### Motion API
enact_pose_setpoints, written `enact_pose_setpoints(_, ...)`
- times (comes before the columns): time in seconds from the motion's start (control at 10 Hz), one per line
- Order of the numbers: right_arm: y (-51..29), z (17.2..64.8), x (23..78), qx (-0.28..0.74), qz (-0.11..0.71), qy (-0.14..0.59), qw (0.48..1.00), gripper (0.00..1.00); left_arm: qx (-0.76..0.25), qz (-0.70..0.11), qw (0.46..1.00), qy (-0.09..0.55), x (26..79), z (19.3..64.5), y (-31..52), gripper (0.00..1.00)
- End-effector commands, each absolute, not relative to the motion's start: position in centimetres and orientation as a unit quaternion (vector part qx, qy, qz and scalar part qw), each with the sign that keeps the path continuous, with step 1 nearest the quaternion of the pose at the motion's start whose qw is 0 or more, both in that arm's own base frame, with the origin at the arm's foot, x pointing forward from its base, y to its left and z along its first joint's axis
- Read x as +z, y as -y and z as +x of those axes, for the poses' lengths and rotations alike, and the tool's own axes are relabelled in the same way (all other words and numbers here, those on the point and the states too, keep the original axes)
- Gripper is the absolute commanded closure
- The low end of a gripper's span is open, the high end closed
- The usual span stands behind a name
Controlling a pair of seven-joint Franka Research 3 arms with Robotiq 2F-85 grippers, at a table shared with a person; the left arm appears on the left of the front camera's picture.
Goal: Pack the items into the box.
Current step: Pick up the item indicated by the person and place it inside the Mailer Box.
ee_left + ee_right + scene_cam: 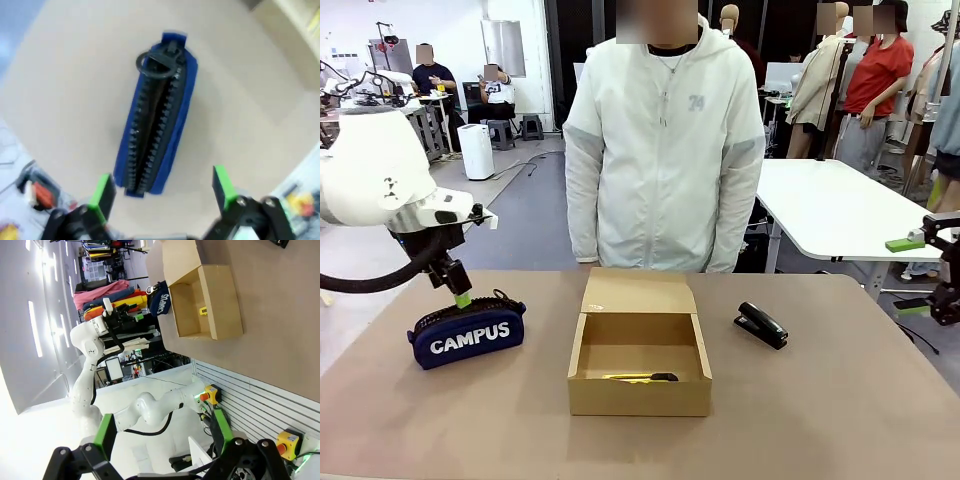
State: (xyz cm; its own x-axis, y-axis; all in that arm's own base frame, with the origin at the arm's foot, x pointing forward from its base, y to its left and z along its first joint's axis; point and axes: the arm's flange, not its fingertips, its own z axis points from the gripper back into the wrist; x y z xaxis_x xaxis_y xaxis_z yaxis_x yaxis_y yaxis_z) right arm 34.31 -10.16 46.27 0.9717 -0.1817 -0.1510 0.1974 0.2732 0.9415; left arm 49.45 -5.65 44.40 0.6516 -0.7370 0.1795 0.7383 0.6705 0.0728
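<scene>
One navy pouch [466,334] lies near the table's [840,420] left edge, long side running left to right, zip up. Our left gripper [162,182] points straight down over it, jaws wide open, empty. Our right gripper [162,432] is open and empty too.

Even, bright overhead light fills the front view, and the box [639,395] lays only a faint, soft shadow on the counter [840,400]. The left wrist view is blurred around the pouch — the pouch [155,115] itself looks fairly sharp, and the wide lens bends the picture's edges. The right wrist view glares white along its left side, washing out detail.
</scene>
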Motion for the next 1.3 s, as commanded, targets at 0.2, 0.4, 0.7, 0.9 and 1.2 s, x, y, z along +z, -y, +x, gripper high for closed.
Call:
enact_pose_setpoints(0.2, 10.4, 34.2, 46.5, -0.111, 0.592, -0.006, 0.799, 0.0, -0.475, -0.009, 0.874, 0.102, 44.2, 49.5, 5.2, 0.0)
enact_pose_setpoints(0.4, 10.4, 34.2, 46.5, -0.111, 0.592, -0.006, 0.799, 0.0, -0.475, -0.009, 0.874, 0.102, 44.2, 49.5, 5.2, 0.0)
enact_pose_setpoints(0.7, 10.4, 34.2, 46.5, -0.111, 0.592, -0.006, 0.799, 0.0, -0.541, -0.018, 0.832, 0.122, 42.0, 53.5, 4.3, 0.0)
enact_pose_setpoints(0.9, 10.4, 34.2, 46.5, -0.111, 0.592, -0.006, 0.799, 0.0, -0.583, -0.03, 0.802, 0.128, 40.1, 56.1, 4.1, 0.0)
enact_pose_setpoints(1.2, 10.4, 34.2, 46.5, -0.111, 0.592, -0.006, 0.799, 0.0, -0.573, -0.026, 0.814, 0.097, 37.1, 57.9, 3.8, 0.0)
